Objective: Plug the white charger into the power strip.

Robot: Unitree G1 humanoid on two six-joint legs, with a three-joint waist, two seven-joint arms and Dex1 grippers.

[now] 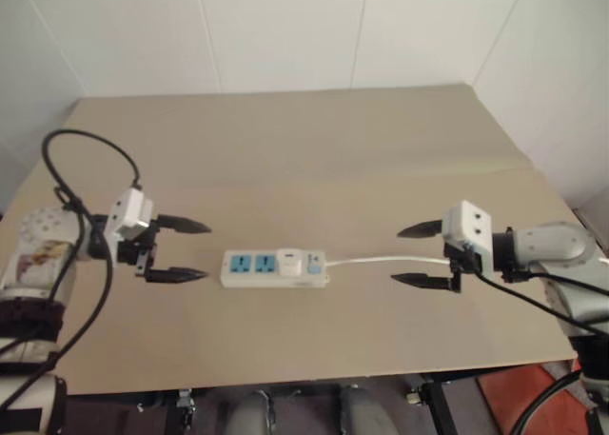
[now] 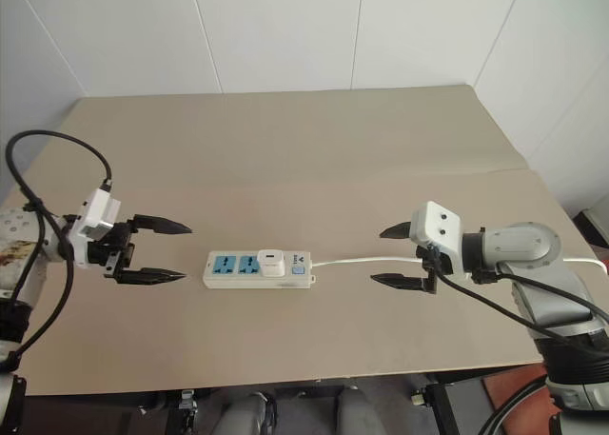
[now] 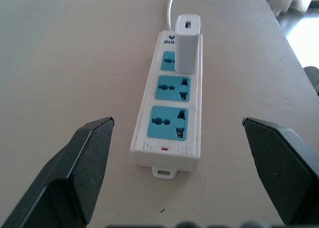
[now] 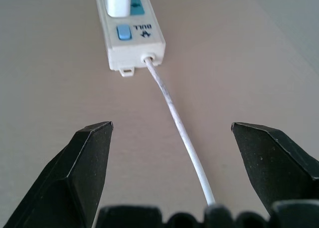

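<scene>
Power strip lying flat near the middle of the tan table, long axis running left to right. White charger standing upright in the socket face nearest the switch end, seated on the strip; two blue sockets beside it bare. Blue switch at the cord end, thin white cord trailing off toward the right side of the table.

Left gripper hovering just off the strip's free end, black fingers spread wide, nothing between them, pointed along the strip. Clear of the strip, not touching.

Right gripper hanging near the cord end, a little apart from the strip, fingers also spread wide, empty. Cord passing between the two fingers in the right wrist view; whether it touches them cannot be told.

White walls behind the table.
</scene>
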